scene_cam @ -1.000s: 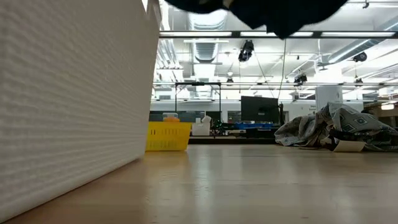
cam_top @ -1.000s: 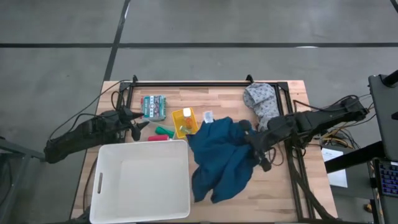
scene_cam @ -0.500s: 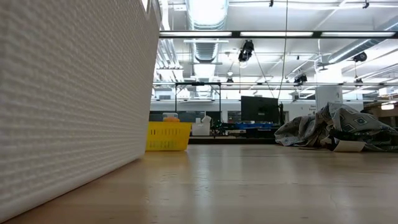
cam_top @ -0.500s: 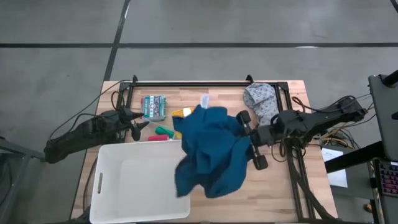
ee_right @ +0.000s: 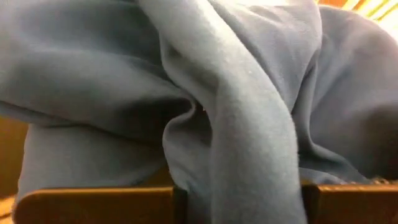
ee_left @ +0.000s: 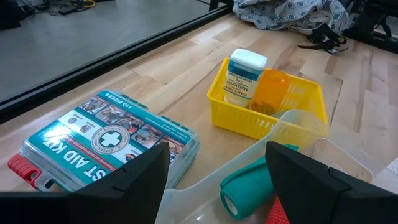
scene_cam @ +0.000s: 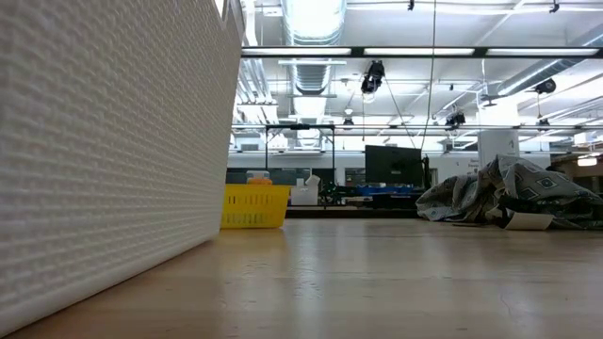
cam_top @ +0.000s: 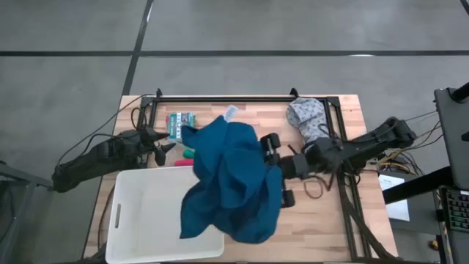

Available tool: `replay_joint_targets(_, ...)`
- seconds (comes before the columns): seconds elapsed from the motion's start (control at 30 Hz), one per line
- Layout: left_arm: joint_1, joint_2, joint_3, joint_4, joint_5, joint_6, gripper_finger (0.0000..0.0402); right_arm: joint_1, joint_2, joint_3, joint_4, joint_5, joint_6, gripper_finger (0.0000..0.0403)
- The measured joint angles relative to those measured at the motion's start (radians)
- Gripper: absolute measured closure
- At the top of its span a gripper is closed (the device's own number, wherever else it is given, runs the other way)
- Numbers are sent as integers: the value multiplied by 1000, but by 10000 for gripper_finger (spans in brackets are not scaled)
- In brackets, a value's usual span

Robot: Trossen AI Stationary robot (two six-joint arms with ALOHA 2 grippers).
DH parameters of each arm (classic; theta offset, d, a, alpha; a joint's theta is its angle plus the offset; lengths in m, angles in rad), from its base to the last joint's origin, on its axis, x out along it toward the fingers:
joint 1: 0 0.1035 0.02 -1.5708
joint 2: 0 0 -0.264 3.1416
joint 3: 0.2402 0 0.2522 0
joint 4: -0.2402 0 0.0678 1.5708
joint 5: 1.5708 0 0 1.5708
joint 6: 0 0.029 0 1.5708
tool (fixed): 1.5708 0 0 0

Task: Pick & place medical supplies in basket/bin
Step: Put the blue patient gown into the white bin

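The right gripper [cam_top: 272,163] clenches the blue garment [cam_top: 231,180], which hangs below it over the white tub [cam_top: 139,220] for dropping in. The left gripper [ee_left: 214,163] waits spread apart near the first-aid kit [ee_left: 99,140].

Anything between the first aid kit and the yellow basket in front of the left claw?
Only bare wooden table separates the first aid kit from the yellow basket, seen in the left wrist view.

The garment [cam_top: 233,183] was deep blue; the tub [cam_top: 146,220] white. The cloth [cam_top: 308,121] was grey, speckled. A small basket [ee_left: 267,102] was yellow, holding an orange bottle [ee_left: 272,90] and a white, blue-labelled one [ee_left: 244,78]. The worktop [cam_top: 322,220] was pale wood.
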Motion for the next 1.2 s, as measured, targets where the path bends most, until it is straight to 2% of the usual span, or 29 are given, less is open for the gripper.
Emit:
replay_joint_targets(0.13, 0, 0, 0, 0, 0, 0, 130, 1, 96, 83, -4, -7, -55, 349)
replay_joint_targets(0.6, 0, 0, 0, 1, 0, 0, 130, -4, 436, 432, -12, -10, -56, 348)
replay_joint_targets(0.87, 0, 0, 0, 0, 0, 0, 130, -4, 607, 565, -13, -9, -47, 348)
replay_joint_targets(1.0, 0, 0, 0, 0, 0, 0, 130, -4, 677, 616, -61, -9, -3, 348)
replay_joint_targets(1.2, 0, 0, 0, 0, 0, 0, 130, -4, 739, 668, -233, -8, 88, 348)
